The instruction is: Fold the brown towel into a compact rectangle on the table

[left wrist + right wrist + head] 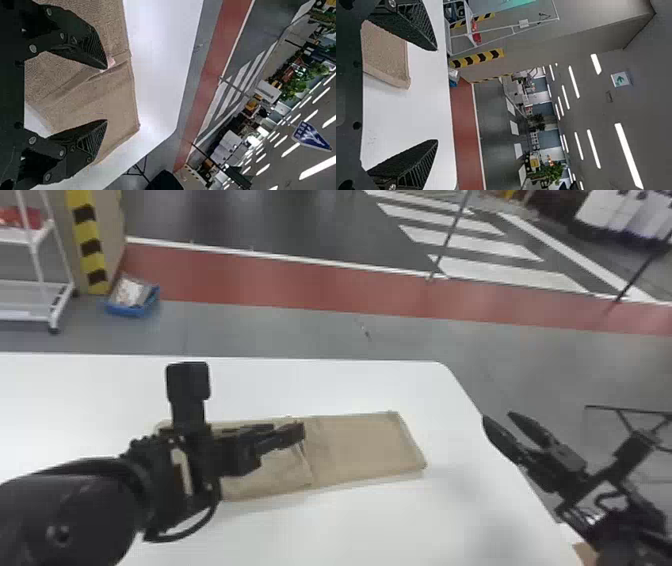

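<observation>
1. your brown towel lies on the white counter as a long, low strip running left to right; take it as your landmark for everything below.
2. it looks partly folded: the right-hand part is fairly smooth, while a layer edge crosses near its middle, with looser cloth to the left of that edge. you can't make out all of the left-hand part, as the arm covers some of it.
3. your left gripper is above the middle of the towel. its fingers are released and spread, with brown cloth seen between them in the left wrist view.
4. in that same view you have a raised crease in the towel, and a small pale pink patch on the towel, beside the tip of one finger.
5. your right gripper is to the right of the towel, well apart from it, by the counter's right edge. its fingers are released too, with a wide gap between them.
6. on the floor beyond the towel, off to the left, you have a blue bin with things in it, a white rack and a yellow-and-black striped post.
</observation>
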